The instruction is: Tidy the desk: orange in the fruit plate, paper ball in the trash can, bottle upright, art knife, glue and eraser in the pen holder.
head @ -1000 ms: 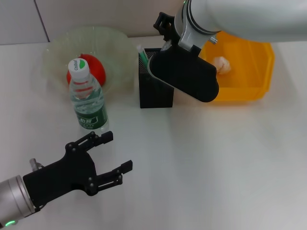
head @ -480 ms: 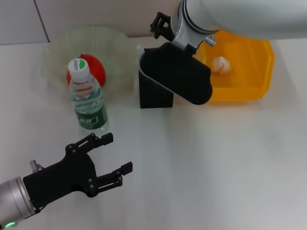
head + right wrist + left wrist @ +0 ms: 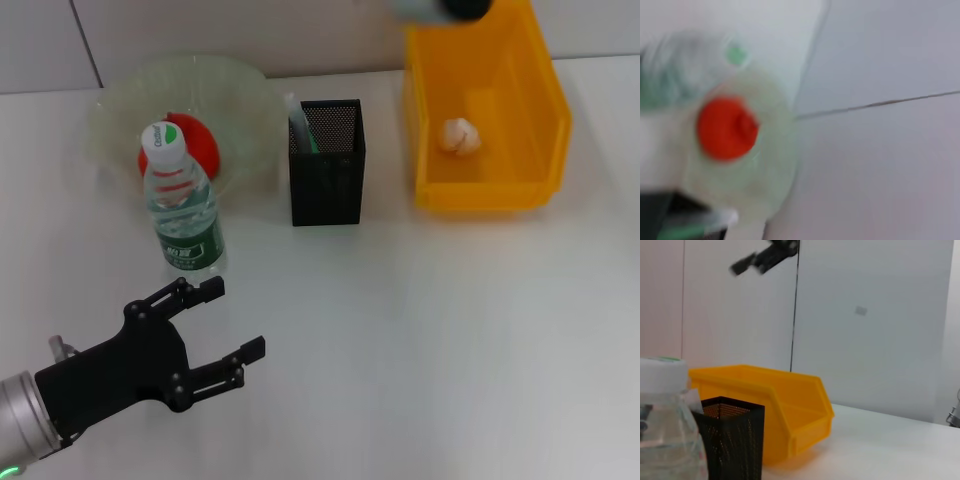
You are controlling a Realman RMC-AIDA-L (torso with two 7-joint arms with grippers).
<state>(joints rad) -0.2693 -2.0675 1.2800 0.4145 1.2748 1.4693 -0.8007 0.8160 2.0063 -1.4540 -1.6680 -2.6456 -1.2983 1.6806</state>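
Resting low over the near left of the table (image 3: 430,330), the left gripper (image 3: 225,325) has its fingers spread and holds nothing; it sits just short of the bottle (image 3: 184,205), which stands upright with its white cap on, so that job looks finished. Behind the bottle, the orange (image 3: 196,142) lies in the fruit plate (image 3: 250,90), where the task wants it. Beside the plate stands the pen holder (image 3: 327,165), with a green-and-white stick leaning in its left corner, probably the glue or knife, though I cannot tell which. No eraser shows on the table; it may be inside the holder. On the right, the paper ball (image 3: 458,135) sits on the floor of the trash can (image 3: 485,195). Of the right arm (image 3: 440,8), only a sliver shows at the top edge, and whether its gripper is spread or closed cannot be told. The desk seems tidy.
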